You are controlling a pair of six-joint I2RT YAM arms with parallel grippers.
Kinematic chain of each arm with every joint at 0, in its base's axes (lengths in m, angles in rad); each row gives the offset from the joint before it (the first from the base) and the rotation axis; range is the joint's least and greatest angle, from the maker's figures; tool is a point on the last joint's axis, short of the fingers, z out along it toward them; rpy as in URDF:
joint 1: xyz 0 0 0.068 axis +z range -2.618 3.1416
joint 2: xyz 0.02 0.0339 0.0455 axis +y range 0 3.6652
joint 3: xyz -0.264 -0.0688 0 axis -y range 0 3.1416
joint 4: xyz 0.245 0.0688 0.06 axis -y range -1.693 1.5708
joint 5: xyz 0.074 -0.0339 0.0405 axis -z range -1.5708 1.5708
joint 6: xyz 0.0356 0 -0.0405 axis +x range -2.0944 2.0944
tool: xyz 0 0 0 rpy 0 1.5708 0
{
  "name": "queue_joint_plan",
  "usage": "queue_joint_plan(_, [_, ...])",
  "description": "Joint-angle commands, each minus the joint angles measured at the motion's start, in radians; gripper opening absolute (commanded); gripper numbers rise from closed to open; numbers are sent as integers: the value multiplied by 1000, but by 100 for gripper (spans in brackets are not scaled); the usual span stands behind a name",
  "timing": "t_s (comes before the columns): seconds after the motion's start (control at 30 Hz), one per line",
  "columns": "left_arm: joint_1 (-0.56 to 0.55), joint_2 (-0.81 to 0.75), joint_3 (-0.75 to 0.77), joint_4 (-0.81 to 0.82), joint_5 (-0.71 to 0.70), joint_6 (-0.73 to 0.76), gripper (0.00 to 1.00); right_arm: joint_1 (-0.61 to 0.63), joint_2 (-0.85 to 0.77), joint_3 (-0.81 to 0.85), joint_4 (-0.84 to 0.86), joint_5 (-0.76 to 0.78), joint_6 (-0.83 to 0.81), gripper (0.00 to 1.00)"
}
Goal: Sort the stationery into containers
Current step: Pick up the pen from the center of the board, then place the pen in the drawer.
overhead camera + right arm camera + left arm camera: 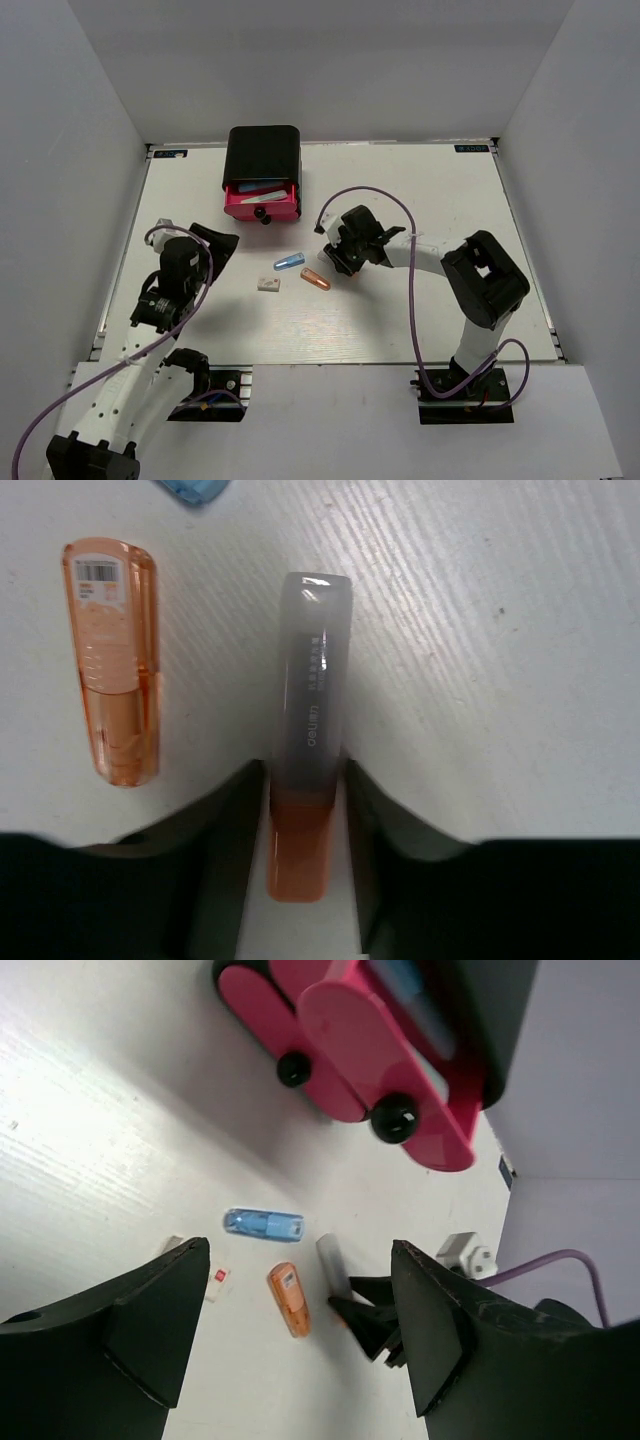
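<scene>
One drawer point(262, 206) of the black box point(264, 150), at the far side of the bench point(430, 200), is pulled out, and a light blue pen point(264, 187) is seen lying in it; what else is held there cannot be made out. A second drawer point(260, 1010), shut, is seen next to it in the left wrist view. Three items are left loose on the bench in front of the box: the blue pen point(288, 263), the orange pen point(316, 280) and the white block point(267, 285). The orange-grey pen point(312, 660) lies just beside the orange pen and the right gripper is closing around its orange end, whose jaws stand at both its sides. The left gripper point(222, 243) is held left of the block, jaws spread wide, with nothing gripped
</scene>
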Motion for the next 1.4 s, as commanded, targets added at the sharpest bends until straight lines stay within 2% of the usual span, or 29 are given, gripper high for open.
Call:
queue_joint_plan(0.0, [-5, -9, -44, 51, 29, -57, 83, 11, 14, 7, 20, 80, 4, 35])
queue_joint_plan(0.1, [-5, 16, -88, 92, 57, -68, 83, 2, -20, -4, 26, 80, -22, 23])
queue_joint_plan(0.13, [-5, 25, -107, 118, 73, -77, 83, -4, -31, -5, 27, 80, -30, 13])
queue_joint_plan(0.27, [-5, 77, -135, 190, 97, -87, 83, -14, -169, 6, 48, 22, -158, 0])
queue_joint_plan(0.3, [-5, 86, -145, 204, 106, -87, 83, -15, -218, 6, 57, 14, -178, 0])
queue_joint_plan(0.43, [-5, 140, -164, 281, 126, -96, 83, -6, -344, 10, 166, -76, -367, 0])
queue_joint_plan(0.6, [-5, 192, -173, 319, 146, -96, 82, 0, -269, 137, 163, -191, -494, 1])
queue_joint_plan(0.7, [-5, 202, -173, 319, 146, -96, 82, 14, -163, 280, 151, -236, -498, 3])
queue_joint_plan(0.73, [-5, 202, -173, 319, 146, -96, 82, 20, -116, 377, 148, -244, -495, 3])
queue_joint_plan(0.93, [-5, 202, -173, 330, 137, -105, 81, 40, 82, 649, 120, -270, -476, 4])
queue_joint_plan(1.07, [-5, 223, -173, 349, 137, -105, 81, 46, 151, 731, 105, -287, -484, 6])
queue_joint_plan(1.17, [-5, 246, -173, 361, 137, -114, 81, 52, 207, 795, 65, -302, -458, 12])
queue_joint_plan(1.3, [-5, 290, -173, 413, 146, -123, 81, 51, 230, 812, 59, -307, -433, 25])
queue_joint_plan(1.37, [-5, 315, -164, 444, 158, -124, 81, 52, 245, 816, 57, -310, -433, 27])
